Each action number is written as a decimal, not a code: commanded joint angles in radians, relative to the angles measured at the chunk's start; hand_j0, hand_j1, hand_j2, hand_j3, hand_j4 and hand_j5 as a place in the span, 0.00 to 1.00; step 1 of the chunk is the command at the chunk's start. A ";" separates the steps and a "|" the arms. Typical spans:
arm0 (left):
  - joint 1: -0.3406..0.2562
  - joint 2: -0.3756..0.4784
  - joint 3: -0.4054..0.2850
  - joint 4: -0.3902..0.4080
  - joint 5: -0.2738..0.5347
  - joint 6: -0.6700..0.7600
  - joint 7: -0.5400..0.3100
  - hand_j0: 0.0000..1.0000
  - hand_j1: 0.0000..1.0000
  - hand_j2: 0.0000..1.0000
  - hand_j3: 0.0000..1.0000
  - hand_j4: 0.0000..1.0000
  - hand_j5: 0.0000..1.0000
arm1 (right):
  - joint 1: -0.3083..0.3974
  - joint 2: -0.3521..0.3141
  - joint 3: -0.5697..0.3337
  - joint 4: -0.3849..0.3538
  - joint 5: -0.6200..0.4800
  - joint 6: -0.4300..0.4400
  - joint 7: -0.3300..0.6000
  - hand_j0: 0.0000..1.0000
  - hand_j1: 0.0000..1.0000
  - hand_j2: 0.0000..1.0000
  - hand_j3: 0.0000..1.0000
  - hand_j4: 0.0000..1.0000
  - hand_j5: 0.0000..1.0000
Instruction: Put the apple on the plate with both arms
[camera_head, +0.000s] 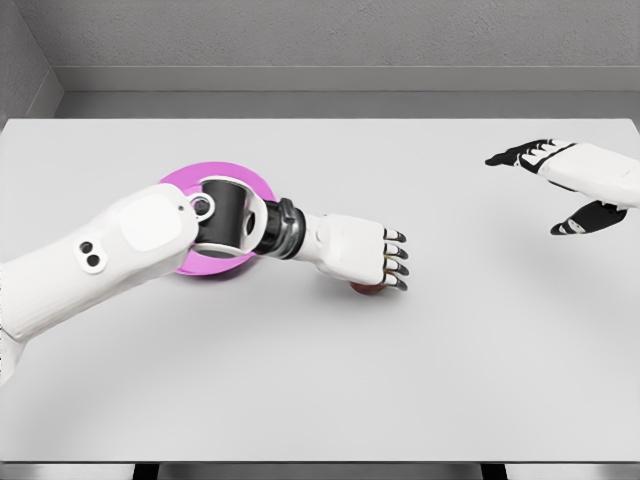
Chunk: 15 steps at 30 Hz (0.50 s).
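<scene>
The left hand (362, 253) lies palm down near the middle of the table (470, 370), its dark-tipped fingers (396, 262) curled over the apple (368, 289), of which only a small reddish-brown sliver shows under the palm; whether the fingers truly clamp it cannot be told. The apple sits on the tabletop, right of the plate (250, 180) and apart from it. The plate is a flat round disc, glossy magenta-pink with a paler centre, mostly covered by the left forearm and its black wrist joint. The right hand (570, 185) hangs over the table's right side, well apart from the apple, fingers spread and loose, holding nothing. The table is smooth, matte, pale grey, with a straight near edge at the bottom and a far edge against a rough grey wall. Wide bare surface lies between the two hands and along the front. No writing or labels can be read
</scene>
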 joint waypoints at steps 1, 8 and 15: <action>0.000 -0.013 -0.001 0.021 0.000 0.002 0.000 1.00 1.00 1.00 1.00 1.00 1.00 | 0.000 -0.001 0.000 0.000 -0.004 0.002 0.000 1.00 1.00 1.00 1.00 1.00 1.00; 0.003 -0.019 -0.006 0.024 -0.001 0.002 -0.002 1.00 1.00 1.00 1.00 1.00 1.00 | 0.000 -0.001 0.000 0.000 -0.004 0.002 0.000 1.00 1.00 1.00 1.00 1.00 1.00; 0.008 -0.017 -0.035 0.034 -0.006 0.002 -0.005 1.00 1.00 1.00 1.00 1.00 1.00 | 0.000 -0.001 0.000 0.000 -0.004 0.002 0.000 1.00 1.00 1.00 1.00 1.00 1.00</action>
